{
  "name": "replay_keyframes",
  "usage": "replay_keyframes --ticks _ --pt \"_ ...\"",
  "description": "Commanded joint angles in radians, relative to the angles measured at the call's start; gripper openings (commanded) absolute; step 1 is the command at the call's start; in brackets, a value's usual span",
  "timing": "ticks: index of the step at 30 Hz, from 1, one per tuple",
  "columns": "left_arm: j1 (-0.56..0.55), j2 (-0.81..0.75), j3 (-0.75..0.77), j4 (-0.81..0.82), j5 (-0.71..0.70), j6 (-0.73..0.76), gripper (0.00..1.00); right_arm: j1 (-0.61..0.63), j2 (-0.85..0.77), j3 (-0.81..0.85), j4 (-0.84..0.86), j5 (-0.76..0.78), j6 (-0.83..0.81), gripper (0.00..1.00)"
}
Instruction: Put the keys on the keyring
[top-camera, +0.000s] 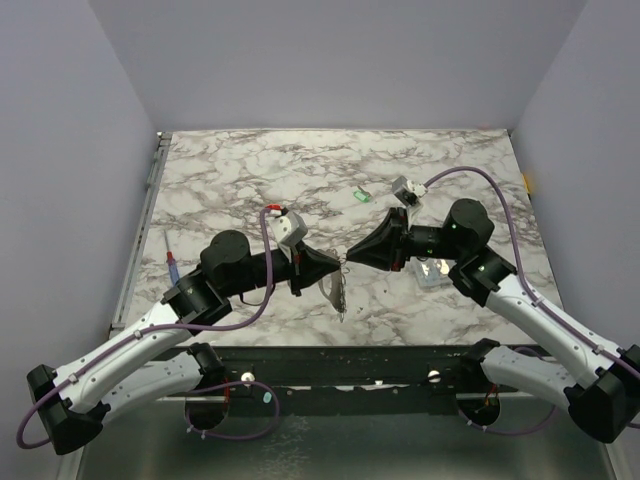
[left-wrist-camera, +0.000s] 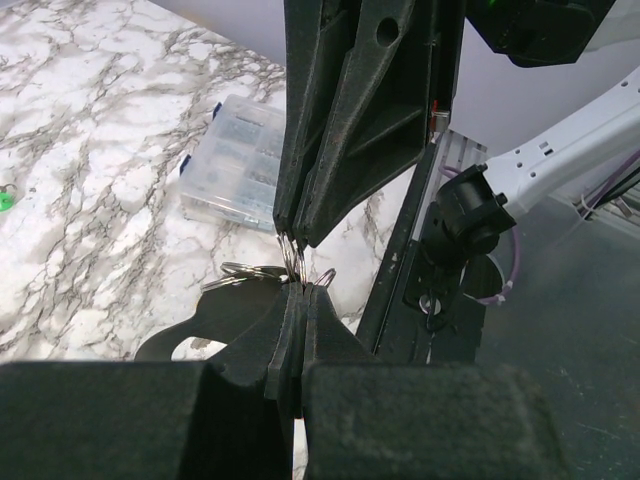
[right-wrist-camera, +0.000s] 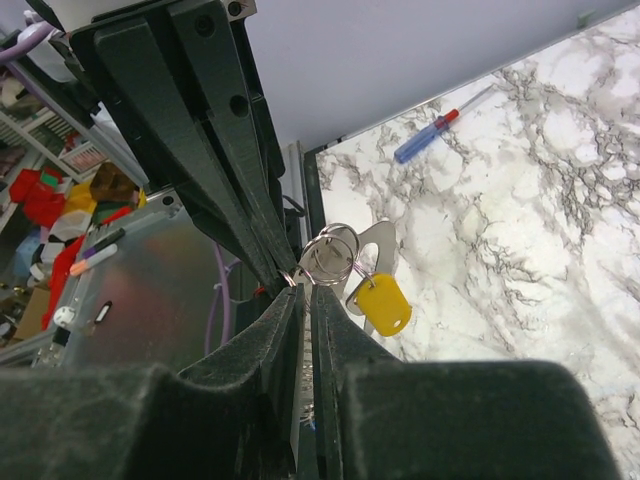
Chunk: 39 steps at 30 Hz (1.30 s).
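Note:
My left gripper (top-camera: 337, 267) and right gripper (top-camera: 351, 261) meet tip to tip above the table's near middle. The left gripper (left-wrist-camera: 299, 291) is shut on the wire of the silvery keyring (left-wrist-camera: 243, 270). The keyring (right-wrist-camera: 331, 250) carries a yellow-headed key (right-wrist-camera: 384, 304) and a flat silver tag, which hang below the tips (top-camera: 341, 294). The right gripper (right-wrist-camera: 305, 292) is shut on the thin wire of the silvery rings too. A green key (top-camera: 362, 197) lies on the marble further back.
A small clear plastic box (top-camera: 432, 270) sits under the right arm and also shows in the left wrist view (left-wrist-camera: 235, 165). A red-and-blue screwdriver (top-camera: 172, 262) lies at the left edge. The table's black front rail (top-camera: 340, 365) runs just below the grippers.

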<state>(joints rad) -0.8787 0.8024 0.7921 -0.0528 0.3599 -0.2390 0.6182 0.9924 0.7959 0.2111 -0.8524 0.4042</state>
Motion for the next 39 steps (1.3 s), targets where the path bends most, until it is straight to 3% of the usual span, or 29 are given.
replay_keyframes --ticks 1,10,15,21,27,35,39 --pt "0.002 -0.014 -0.015 0.050 0.037 -0.011 0.00 0.003 0.013 0.001 0.032 -0.052 0.012 0.17" --pt "0.003 -0.002 -0.024 0.098 0.063 -0.008 0.00 0.003 0.042 0.009 0.051 -0.128 0.018 0.24" --pt "0.002 -0.006 -0.018 0.089 0.070 0.001 0.00 0.003 0.036 0.023 0.053 -0.215 0.032 0.38" --pt "0.002 -0.016 -0.004 0.055 0.069 0.024 0.00 0.003 0.015 0.044 0.037 -0.259 0.030 0.46" --pt "0.003 -0.019 0.035 0.012 0.111 0.052 0.00 0.001 0.011 0.083 -0.052 -0.261 -0.033 0.65" --pt "0.002 -0.013 0.068 -0.007 0.146 0.059 0.00 -0.014 -0.011 0.090 -0.069 -0.227 -0.040 0.67" --pt "0.003 -0.011 0.069 -0.007 0.149 0.058 0.00 -0.020 -0.014 0.068 0.003 -0.188 0.024 0.67"
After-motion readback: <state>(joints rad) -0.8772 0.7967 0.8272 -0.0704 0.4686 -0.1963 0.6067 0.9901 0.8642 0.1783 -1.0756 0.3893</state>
